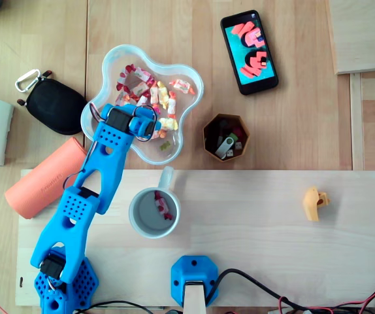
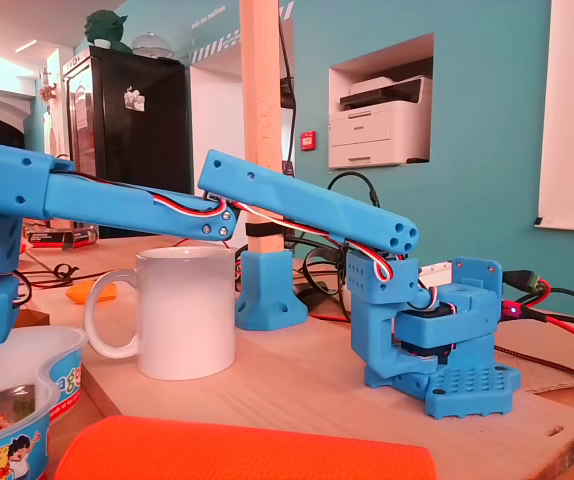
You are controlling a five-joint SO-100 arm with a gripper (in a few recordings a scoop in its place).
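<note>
A blue arm (image 1: 89, 190) is being stretched across the surface (image 1: 259, 229) and bent down into a clear, flower-shaped bowl (image 1: 196, 91). In the overhead view the fingers (image 1: 147, 125) are being held low in the bowl's near half. They are being covered from above by the wrist motor, so it cannot be told how far they are parted or whether anything is being gripped.

Wrapped candies (image 1: 164, 98) are being kept in the bowl. Most are lying just beyond and to the right of the fingers, the nearest ones right beside them. They are turned every which way, with no shared long axis. No obstacle is being shown between fingers and candies.

Back along the arm from the fingers, just outside the bowl's rim, a white mug (image 1: 134, 212) is standing upright. Its handle is turned toward the bowl and one candy (image 1: 164, 207) is lying inside. To the right of the fingers a hexagonal box (image 1: 207, 131) of USB sticks is standing near the bowl, and a phone (image 1: 249, 51) is lying farther off that way. To the left, a black pouch (image 1: 50, 104) and an orange roll (image 1: 44, 178) are lying beside the bowl.
</note>
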